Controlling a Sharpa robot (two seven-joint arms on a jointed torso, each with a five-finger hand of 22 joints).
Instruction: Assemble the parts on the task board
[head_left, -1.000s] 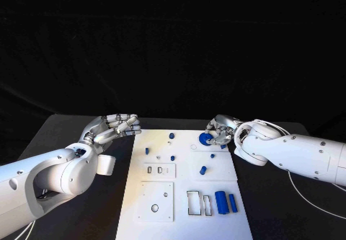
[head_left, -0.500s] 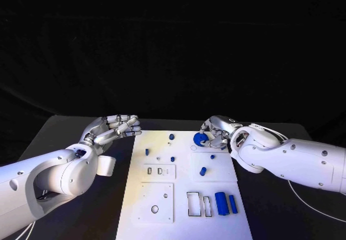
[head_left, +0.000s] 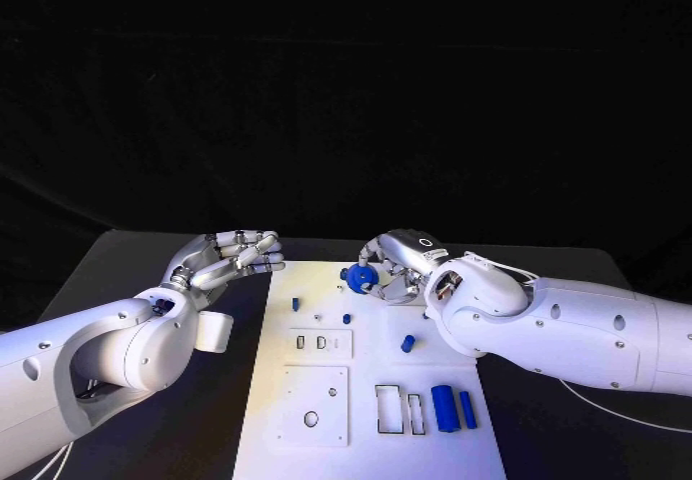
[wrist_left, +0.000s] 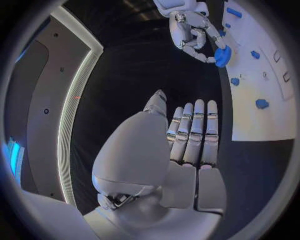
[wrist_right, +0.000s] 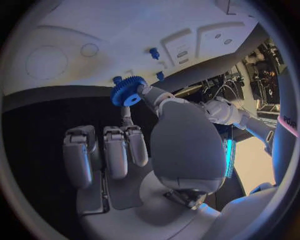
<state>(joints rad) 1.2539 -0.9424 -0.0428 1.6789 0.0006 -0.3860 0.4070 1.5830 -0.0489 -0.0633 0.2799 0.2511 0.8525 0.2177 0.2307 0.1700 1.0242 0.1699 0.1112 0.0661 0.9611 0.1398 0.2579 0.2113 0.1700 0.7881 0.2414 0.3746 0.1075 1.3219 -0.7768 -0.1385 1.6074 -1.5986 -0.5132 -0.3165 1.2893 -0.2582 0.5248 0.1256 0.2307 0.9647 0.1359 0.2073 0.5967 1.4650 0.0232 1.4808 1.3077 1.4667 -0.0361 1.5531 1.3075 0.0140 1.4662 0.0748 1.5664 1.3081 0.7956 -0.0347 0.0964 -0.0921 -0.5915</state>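
Note:
The white task board (head_left: 368, 375) lies in the middle of the black table. My right hand (head_left: 395, 262) hovers over its far end and pinches a blue gear (head_left: 359, 275) between thumb and a finger; the gear (wrist_right: 128, 91) shows the same pinch in the right wrist view. Small blue pegs (head_left: 346, 318) stand on the board, and two blue cylinders (head_left: 444, 407) lie near its near right corner. My left hand (head_left: 231, 255) hangs beside the board's far left corner, fingers loosely bent, holding nothing. In the left wrist view its fingers (wrist_left: 194, 130) lie side by side, with the gear (wrist_left: 222, 56) beyond.
Rectangular slots (head_left: 392, 408) lie beside the cylinders, and a white plate with a round hole (head_left: 312, 402) sits at the near left of the board. Another blue piece (head_left: 407, 342) lies mid-board. Black table surface (head_left: 130, 280) borders the board on both sides.
My right hand has carried the blue gear leftward across the board's far end, from its right side towards the middle. The left hand has stayed where it was.

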